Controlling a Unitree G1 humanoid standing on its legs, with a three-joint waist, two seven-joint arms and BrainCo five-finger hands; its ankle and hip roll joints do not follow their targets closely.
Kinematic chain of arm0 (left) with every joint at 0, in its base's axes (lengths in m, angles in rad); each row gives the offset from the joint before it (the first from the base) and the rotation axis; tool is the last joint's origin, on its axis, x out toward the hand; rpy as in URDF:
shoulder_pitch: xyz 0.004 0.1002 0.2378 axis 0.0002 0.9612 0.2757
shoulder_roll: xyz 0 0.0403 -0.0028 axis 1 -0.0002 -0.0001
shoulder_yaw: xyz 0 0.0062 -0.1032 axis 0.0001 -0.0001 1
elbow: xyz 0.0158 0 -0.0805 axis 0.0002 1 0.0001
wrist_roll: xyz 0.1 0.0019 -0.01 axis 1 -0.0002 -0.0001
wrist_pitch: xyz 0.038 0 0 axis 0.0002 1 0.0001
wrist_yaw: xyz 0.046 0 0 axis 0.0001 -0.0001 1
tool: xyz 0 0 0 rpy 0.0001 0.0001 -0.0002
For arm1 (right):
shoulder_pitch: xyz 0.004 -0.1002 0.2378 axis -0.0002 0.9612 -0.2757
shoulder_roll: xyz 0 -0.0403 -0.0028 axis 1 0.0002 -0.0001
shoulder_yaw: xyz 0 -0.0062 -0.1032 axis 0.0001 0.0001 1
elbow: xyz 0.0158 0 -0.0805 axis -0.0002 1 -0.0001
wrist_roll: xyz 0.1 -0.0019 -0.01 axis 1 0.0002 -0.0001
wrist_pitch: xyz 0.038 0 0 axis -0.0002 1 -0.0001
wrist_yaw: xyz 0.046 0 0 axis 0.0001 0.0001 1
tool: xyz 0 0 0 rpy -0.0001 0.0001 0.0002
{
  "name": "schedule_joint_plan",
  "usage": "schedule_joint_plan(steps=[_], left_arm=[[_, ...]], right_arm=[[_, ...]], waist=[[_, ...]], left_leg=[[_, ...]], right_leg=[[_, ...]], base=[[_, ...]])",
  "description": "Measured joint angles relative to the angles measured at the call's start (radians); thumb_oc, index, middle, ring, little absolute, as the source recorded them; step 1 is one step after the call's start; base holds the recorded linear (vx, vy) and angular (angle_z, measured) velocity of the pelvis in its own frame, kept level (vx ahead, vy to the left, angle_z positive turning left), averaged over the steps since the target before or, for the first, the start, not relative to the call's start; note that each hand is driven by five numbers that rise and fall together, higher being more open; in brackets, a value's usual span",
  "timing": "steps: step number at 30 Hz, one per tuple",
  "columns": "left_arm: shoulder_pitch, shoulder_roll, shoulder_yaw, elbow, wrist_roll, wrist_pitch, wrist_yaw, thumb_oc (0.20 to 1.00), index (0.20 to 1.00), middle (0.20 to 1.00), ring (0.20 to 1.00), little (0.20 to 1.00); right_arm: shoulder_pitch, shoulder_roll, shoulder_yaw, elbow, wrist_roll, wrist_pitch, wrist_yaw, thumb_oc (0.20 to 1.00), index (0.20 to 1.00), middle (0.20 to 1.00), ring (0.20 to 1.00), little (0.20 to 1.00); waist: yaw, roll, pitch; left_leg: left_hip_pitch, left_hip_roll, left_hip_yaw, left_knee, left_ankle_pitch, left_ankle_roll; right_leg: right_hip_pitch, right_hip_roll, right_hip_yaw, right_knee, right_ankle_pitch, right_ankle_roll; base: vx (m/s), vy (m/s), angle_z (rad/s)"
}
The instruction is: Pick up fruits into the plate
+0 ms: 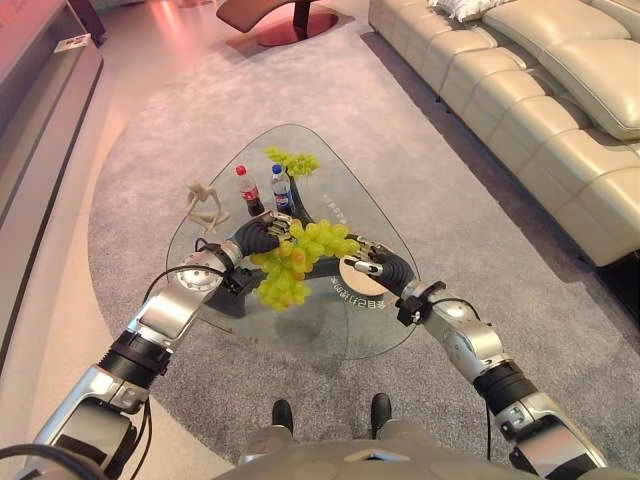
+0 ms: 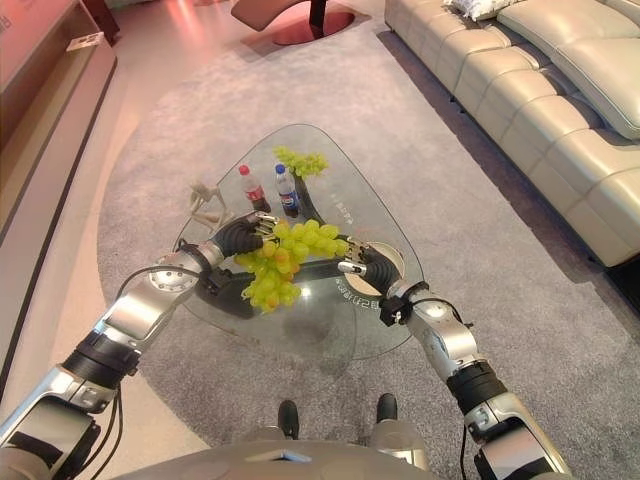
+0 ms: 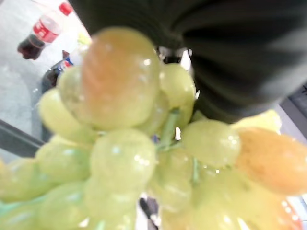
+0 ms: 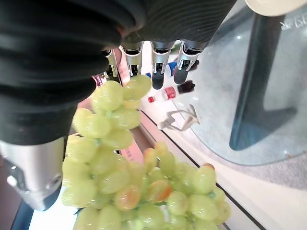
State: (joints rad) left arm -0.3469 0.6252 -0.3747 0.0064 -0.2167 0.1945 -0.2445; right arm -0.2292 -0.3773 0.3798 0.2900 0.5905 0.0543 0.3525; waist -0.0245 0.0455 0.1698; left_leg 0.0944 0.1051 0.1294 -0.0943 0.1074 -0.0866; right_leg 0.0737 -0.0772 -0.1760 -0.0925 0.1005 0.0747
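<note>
A large bunch of green grapes point(image 1: 292, 262) hangs in the air over the glass table point(image 1: 340, 190), and my left hand point(image 1: 258, 237) is shut on its top. Up close, the grapes point(image 3: 124, 143) show right against that hand's dark cover. My right hand point(image 1: 385, 268) is open just to the bunch's right, its straight fingers point(image 4: 158, 62) beside the grapes point(image 4: 139, 187). It hovers over the beige plate point(image 1: 352, 285) near the table's front right. A second, smaller grape bunch point(image 1: 292, 160) lies at the table's far end.
A cola bottle point(image 1: 247, 192) and a blue-labelled bottle point(image 1: 283, 190) stand behind the held bunch, with a pale figurine point(image 1: 205, 205) to their left. A cream sofa point(image 1: 540, 100) runs along the right and a low cabinet point(image 1: 40, 120) along the left.
</note>
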Motion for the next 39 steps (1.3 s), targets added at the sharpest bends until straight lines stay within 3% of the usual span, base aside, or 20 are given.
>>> schedule_joint_plan(steps=[6, 39], left_arm=[[0.035, -0.031, 0.0, -0.034, -0.021, 0.001, -0.016, 0.2, 0.2, 0.2, 0.2, 0.2], [0.075, -0.106, -0.002, -0.107, -0.1, 0.045, -0.025, 0.2, 0.2, 0.2, 0.2, 0.2]], right_arm=[[0.026, 0.015, 0.034, 0.0, 0.017, 0.012, 0.005, 1.0, 1.0, 1.0, 1.0, 1.0], [0.047, 0.05, 0.148, -0.004, 0.059, 0.022, 0.027, 1.0, 1.0, 1.0, 1.0, 1.0]], waist=[[0.004, 0.008, -0.038], [0.014, 0.014, -0.073]], left_leg=[[0.005, 0.0, 0.0, 0.0, 0.001, 0.002], [0.019, -0.001, -0.011, 0.0, 0.003, 0.009]], right_leg=[[0.006, 0.0, -0.001, 0.0, 0.001, 0.002], [0.025, -0.009, -0.005, 0.0, -0.001, 0.004]], base=[[0.03, 0.007, 0.0], [0.0, 0.001, 0.0]])
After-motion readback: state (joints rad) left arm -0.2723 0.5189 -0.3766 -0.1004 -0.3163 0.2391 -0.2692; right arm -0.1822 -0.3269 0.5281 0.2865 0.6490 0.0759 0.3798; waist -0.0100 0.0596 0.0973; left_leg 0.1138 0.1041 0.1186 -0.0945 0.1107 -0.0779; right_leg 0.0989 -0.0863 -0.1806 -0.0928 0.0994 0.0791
